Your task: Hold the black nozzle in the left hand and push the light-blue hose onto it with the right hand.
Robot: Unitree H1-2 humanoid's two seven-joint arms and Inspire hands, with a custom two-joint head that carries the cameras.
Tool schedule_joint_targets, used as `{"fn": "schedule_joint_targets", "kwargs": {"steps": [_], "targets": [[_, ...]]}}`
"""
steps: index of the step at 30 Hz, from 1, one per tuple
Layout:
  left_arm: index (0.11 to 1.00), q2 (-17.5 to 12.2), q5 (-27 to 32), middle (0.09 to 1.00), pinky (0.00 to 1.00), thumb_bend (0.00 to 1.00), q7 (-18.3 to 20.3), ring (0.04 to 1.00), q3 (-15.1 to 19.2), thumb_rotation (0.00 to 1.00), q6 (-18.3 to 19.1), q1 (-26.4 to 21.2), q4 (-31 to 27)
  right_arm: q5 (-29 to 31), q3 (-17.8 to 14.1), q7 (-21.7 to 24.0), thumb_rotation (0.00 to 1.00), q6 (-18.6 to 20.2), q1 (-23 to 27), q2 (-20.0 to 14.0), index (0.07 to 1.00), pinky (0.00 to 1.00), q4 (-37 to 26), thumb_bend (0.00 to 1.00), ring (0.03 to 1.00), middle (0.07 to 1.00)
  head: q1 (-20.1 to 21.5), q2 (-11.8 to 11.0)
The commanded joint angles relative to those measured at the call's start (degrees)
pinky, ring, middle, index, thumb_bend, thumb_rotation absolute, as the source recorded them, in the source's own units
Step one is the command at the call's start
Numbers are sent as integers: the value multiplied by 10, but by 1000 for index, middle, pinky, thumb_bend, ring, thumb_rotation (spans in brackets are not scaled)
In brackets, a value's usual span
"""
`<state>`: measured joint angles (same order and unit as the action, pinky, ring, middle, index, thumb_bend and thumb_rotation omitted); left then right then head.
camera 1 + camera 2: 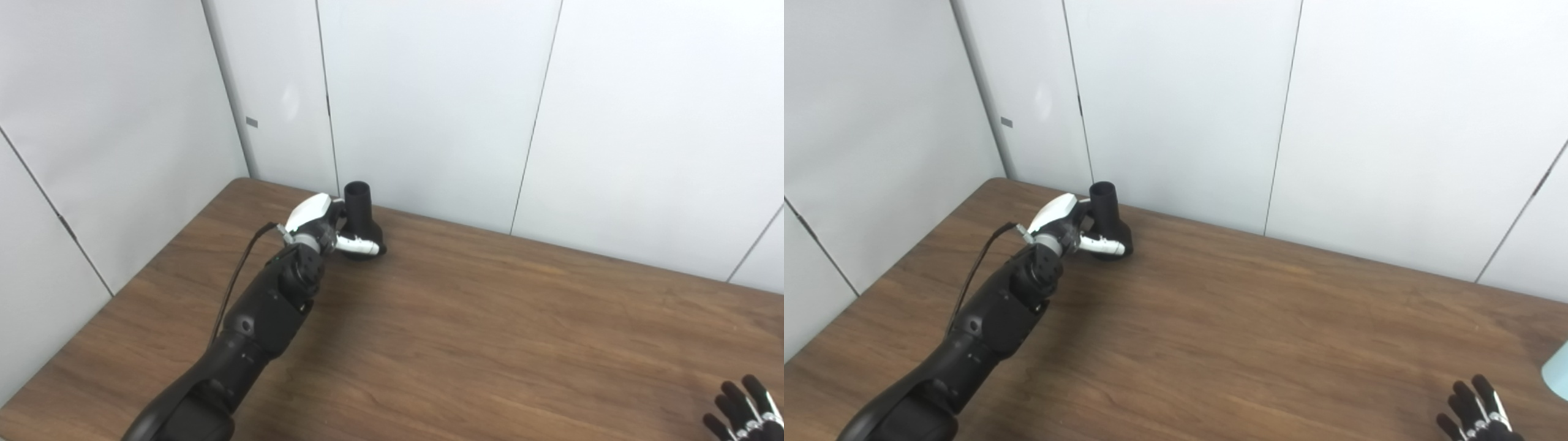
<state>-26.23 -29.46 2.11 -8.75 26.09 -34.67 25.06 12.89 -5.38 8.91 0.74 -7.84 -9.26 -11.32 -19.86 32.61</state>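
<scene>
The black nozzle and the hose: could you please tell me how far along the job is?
Early stage. The left hand is wrapped around the black nozzle, which stands on the table near the wall; lifting is not evident. The right hand waits open at the bottom edge, holding nothing. The light-blue hose barely shows at the right edge, so fetching and pushing it on remain.

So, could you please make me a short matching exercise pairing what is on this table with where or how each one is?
Things:
1. black nozzle
2. left hand
3. right hand
4. light-blue hose

Places or states:
A. only a sliver showing at the right edge of the right eye view
B. standing on its wide base near the table's far left corner, narrow end up
C. fingers spread, empty, at the near right
D. wrapped around the flared base of the black part

Pairs: 1-B, 2-D, 3-C, 4-A
</scene>
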Motion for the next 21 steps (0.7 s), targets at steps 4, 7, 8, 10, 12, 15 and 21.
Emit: {"fn": "schedule_joint_targets", "kwargs": {"steps": [4, 7, 8, 10, 12, 15, 21], "targets": [[799, 0, 1, 810, 842, 896, -33, 850, 15, 340, -18, -29, -5, -3, -4, -3, 1000, -6, 7, -3, 979, 906, -25, 629, 953, 939, -1, 0], [762, 4, 3, 780, 776, 887, -38, 812, 15, 319, -26, -31, -2, -1, -4, -6, 1000, 3, 7, 0, 972, 912, -32, 628, 950, 932, 0, 0], [749, 5, 3, 770, 755, 883, -41, 794, 14, 314, -32, -31, 0, -1, -4, -7, 1000, 6, 8, 0, 972, 913, -34, 627, 950, 932, 0, 0], [707, 7, 8, 748, 736, 883, -41, 781, 16, 293, -41, -33, 6, 2, -5, -7, 1000, 5, 9, 2, 970, 906, -34, 608, 948, 929, 2, 1], [683, 9, 14, 737, 752, 882, -39, 784, 18, 281, -43, -33, 7, 3, -4, -4, 1000, 1, 11, 0, 977, 901, -33, 593, 951, 934, 3, 1], [679, 14, 19, 728, 757, 886, -39, 780, 23, 277, -41, -33, 4, 4, -6, -6, 997, 4, 10, 2, 963, 884, -37, 602, 938, 921, 3, 1], [678, 16, 31, 689, 758, 888, -40, 729, 28, 256, -52, -33, 9, 7, -7, -7, 998, 9, 10, 1, 969, 894, -42, 598, 944, 925, 5, 1]]}}
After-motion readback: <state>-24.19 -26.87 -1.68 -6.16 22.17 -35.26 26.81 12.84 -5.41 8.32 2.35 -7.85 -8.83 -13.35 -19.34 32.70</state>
